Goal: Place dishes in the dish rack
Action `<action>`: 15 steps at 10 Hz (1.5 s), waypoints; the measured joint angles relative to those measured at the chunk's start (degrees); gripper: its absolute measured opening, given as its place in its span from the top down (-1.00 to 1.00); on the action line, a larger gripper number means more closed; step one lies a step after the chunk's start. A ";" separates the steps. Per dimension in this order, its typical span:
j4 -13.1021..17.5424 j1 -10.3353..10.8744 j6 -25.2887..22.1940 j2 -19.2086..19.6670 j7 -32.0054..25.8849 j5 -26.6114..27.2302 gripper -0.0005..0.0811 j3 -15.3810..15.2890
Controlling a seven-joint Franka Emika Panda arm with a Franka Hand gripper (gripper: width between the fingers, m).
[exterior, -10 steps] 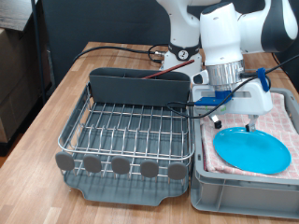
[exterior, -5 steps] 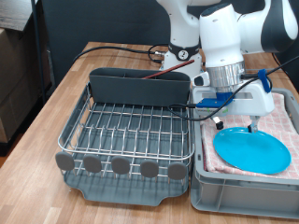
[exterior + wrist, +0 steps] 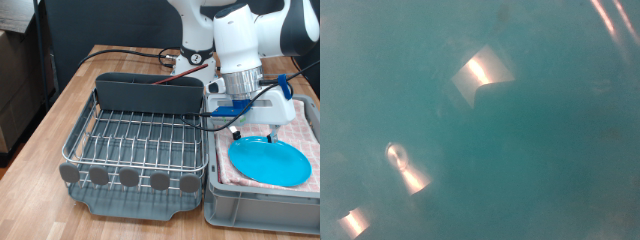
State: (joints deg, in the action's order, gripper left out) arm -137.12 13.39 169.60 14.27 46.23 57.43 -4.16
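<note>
While the big white robot arm (image 3: 235, 40) leans down from the exterior view's top, everything sits on a long brown wooden table (image 3: 70, 100). On the exterior view's left half of that table stands the silver wire dish rack (image 3: 140, 145). It has a dark grey plastic caddy (image 3: 148, 93) along its far side, a row of round grey feet (image 3: 128, 177) along its near side, and a grey drip tray (image 3: 140, 207) under it. No dishes show on its wires.

Just beside the rack, on the exterior view's right, is a grey plastic bin (image 3: 250, 208). A pink checkered cloth (image 3: 305, 130) lies in it. On the cloth lies the round flat light-blue plate (image 3: 270, 159), well apart from the rack wires.

Right above the far edge of the plate hangs the gripper (image 3: 252, 130). Two thin fingers (image 3: 233, 129) point down, and they look spread apart, with nothing between them. Whether the tips touch the plate is too hard to tell. A black cable (image 3: 285, 82) curls near the hand, and black cables (image 3: 130, 52) run across the table behind the rack.

The wrist view is filled with the plate's blue-green surface (image 3: 540, 150), very close and blurry. Some small shiny bright patches (image 3: 480, 72) show on it. The mug and the spoon do not show in either view.
</note>
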 joint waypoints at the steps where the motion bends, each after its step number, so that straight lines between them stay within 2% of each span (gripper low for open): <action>1: 0.02 0.16 0.04 0.27 0.83 -0.86 -0.98 0.43; 5: -0.49 1.20 0.29 0.32 5.21 -4.56 -0.98 2.24; 7: -0.86 1.23 0.29 0.32 5.49 -4.54 -0.98 2.20; 8: -0.95 1.08 0.29 0.32 4.88 -3.65 -0.98 1.78; 10: -0.58 -0.58 1.40 0.26 -2.69 3.67 -0.98 -1.07; 12: -0.38 -1.01 1.61 0.26 -5.45 6.18 -0.98 -1.98; 13: -0.39 -1.01 1.61 0.27 -5.46 6.24 -0.73 -2.02; 14: -0.39 -1.01 1.61 0.27 -5.46 6.25 -0.34 -2.02; 15: -0.39 -0.99 1.61 0.27 -5.41 6.22 -0.34 -1.99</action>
State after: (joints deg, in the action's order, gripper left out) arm -137.50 12.39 171.21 14.54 40.82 63.66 -6.15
